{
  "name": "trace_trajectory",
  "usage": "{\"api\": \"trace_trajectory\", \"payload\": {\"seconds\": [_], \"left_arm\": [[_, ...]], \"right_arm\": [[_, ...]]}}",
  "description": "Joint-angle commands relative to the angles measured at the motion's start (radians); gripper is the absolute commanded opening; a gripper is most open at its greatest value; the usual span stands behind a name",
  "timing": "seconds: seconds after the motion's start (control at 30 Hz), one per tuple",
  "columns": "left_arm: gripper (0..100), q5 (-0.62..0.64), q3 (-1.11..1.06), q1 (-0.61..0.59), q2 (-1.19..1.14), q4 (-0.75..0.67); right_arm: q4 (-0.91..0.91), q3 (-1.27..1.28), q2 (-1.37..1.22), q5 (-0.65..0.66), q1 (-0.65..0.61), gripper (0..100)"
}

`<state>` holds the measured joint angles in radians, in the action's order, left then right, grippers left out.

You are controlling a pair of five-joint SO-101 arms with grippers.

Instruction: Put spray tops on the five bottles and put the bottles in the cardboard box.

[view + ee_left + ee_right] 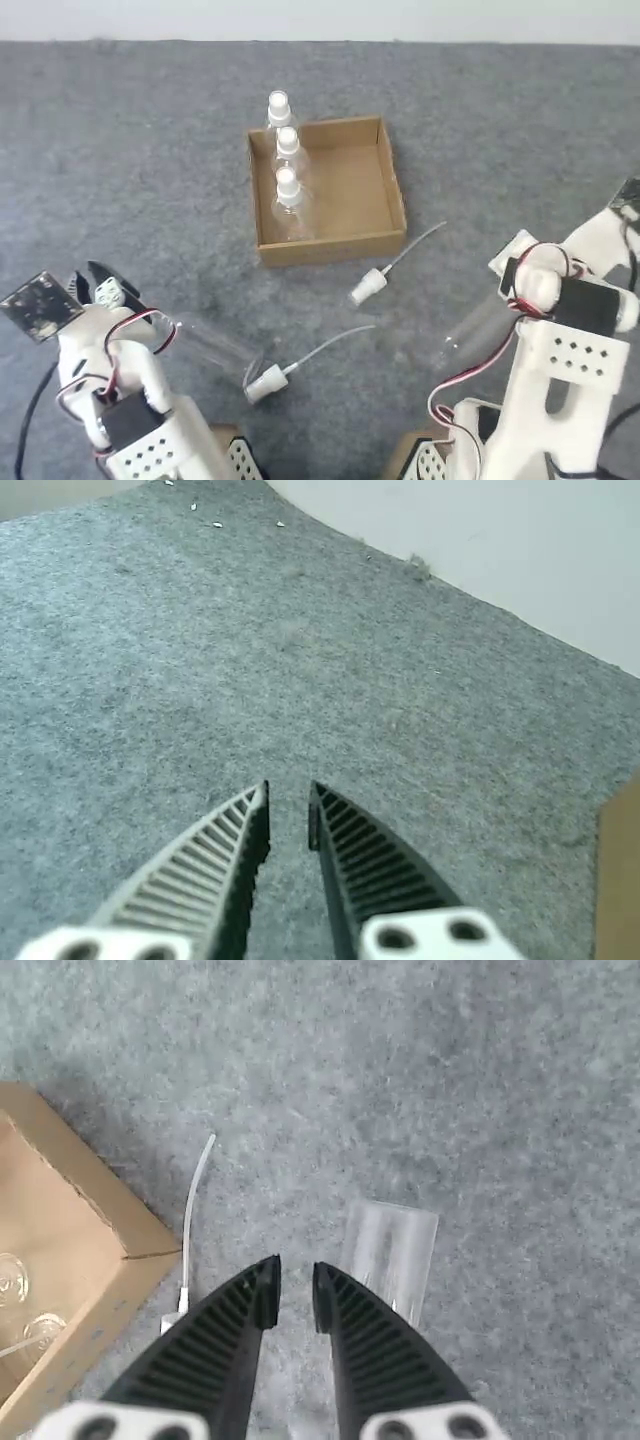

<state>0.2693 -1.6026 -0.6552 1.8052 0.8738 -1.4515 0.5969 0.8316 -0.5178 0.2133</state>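
The left claw (290, 788) is being held over bare carpet (200, 640), jaws parted by a narrow gap, nothing being pinched. The box (330, 248) is sitting ahead of it, off to one side. The right claw (296, 1265) is being held low, jaws likewise slightly parted, empty. A capless bottle (390, 1248) is lying just ahead of it, near one fingertip. A spray top (190, 1220) is lying ahead on the other side, by the box corner. Three capped bottles (290, 165) are being kept upright in the box. A second bare bottle (215, 345) and a second top (266, 383) are lying beside the left claw's arm.
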Motion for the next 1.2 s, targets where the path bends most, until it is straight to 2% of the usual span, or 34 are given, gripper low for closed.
{"api": "trace_trajectory", "payload": {"seconds": [0.0,0.17,0.23,0.5,0.77,0.9,1.17], "left_arm": [[6,0.003,0.019,-0.006,0.015,-0.009],[6,0.003,0.019,-0.006,0.015,-0.009],[6,0.003,0.019,-0.006,0.015,-0.009],[6,0.003,0.019,-0.006,0.015,-0.009],[6,0.003,0.018,-0.006,0.015,-0.009],[6,0.003,0.018,-0.006,0.015,-0.009],[6,0.003,0.018,-0.006,0.015,-0.009]], "right_arm": [[0.028,-0.061,0.035,0.018,0.019,0.6],[0.070,-0.057,0.035,0.026,0.019,0.9],[0.073,-0.057,0.030,0.080,0.018,0.9],[0.061,-0.060,0.035,0.580,0.025,0.9],[0.071,-0.061,0.035,1.000,0.019,0.9],[0.065,-0.061,0.035,1.142,0.019,0.9],[0.061,-0.060,0.031,1.338,0.019,0.9]]}}
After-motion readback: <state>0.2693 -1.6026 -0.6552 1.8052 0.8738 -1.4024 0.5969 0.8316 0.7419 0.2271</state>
